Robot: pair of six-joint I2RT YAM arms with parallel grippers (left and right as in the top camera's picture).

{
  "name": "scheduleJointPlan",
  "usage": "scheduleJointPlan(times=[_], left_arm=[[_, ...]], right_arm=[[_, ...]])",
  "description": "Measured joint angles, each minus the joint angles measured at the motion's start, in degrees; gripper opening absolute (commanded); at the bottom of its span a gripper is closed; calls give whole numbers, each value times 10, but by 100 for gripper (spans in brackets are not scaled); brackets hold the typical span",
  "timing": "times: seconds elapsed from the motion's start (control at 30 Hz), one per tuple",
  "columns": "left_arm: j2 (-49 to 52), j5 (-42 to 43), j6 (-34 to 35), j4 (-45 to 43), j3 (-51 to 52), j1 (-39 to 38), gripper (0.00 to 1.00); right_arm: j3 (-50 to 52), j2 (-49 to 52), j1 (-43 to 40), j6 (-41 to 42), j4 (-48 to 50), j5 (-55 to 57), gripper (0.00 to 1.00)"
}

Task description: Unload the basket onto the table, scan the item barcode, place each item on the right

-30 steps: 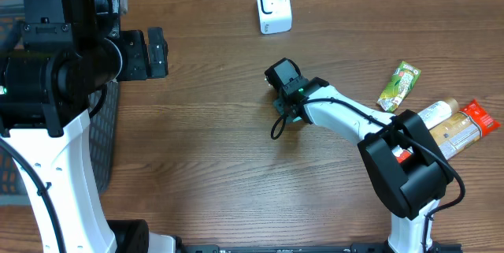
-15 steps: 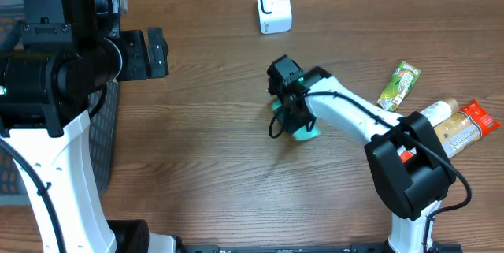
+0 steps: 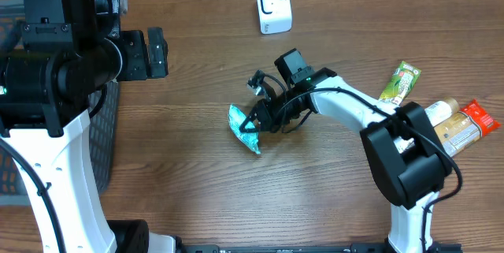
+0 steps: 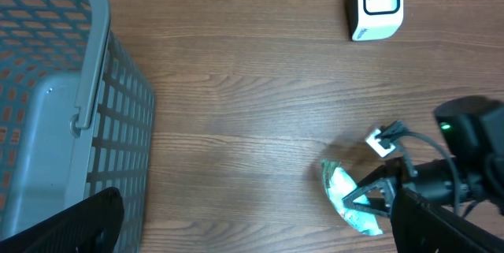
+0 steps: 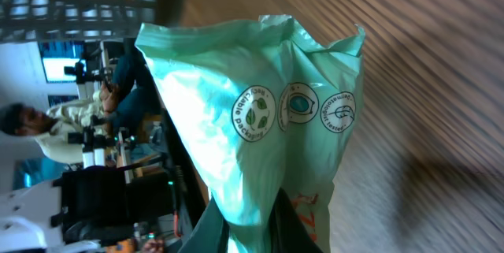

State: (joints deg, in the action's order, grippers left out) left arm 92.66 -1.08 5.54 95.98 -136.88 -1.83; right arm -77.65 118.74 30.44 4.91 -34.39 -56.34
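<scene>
- Brown wood-grain worktop (image 3: 197,174), matte with long straight streaks, carries everything in view.
- White barcode scanner (image 3: 273,5), a small rounded block with a pale face, stands upright at the far edge of the worktop.
- Mint-green pouch (image 3: 244,128) of glossy, crinkled film is nearer than the scanner and slightly left of it. In the right wrist view it shows three round printed emblems in a row and orange lettering low down.
- Right tool (image 3: 260,119) is clamped tight on one edge of the pouch. Its dark fingers (image 5: 287,225) pinch the film at the bottom of the right wrist view. Whether the pouch touches the worktop cannot be told.
- Left tool (image 3: 148,53) hangs well to the left of the scanner, its black fingers spread wide with nothing between them.
- Grey plastic basket (image 4: 47,87) with latticed walls and a smooth rounded rim sits far left of the scanner.
- Far right of the scanner and nearer lie a green sachet (image 3: 399,85), a beige tube (image 3: 441,111) and an orange packet (image 3: 480,119), close together.
</scene>
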Motion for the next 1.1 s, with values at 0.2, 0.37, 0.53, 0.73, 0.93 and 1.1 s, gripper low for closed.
scheduleJointPlan(times=[0.2,0.37,0.53,0.73,0.93,1.1], left_arm=[[0,0,0,0,0,0,100],[0,0,0,0,0,0,100],[0,0,0,0,0,0,100],[0,0,0,0,0,0,100],[0,0,0,0,0,0,100],[0,0,0,0,0,0,100]], right_arm=[[12,33,0,41,2,42,18],[10,33,-2,51,-25,92,52],[5,29,-14,57,-56,120,100],[-3,8,-43,58,-78,145,100],[-23,-6,-57,53,-156,247,100],[-47,-16,-40,51,-212,357,100]])
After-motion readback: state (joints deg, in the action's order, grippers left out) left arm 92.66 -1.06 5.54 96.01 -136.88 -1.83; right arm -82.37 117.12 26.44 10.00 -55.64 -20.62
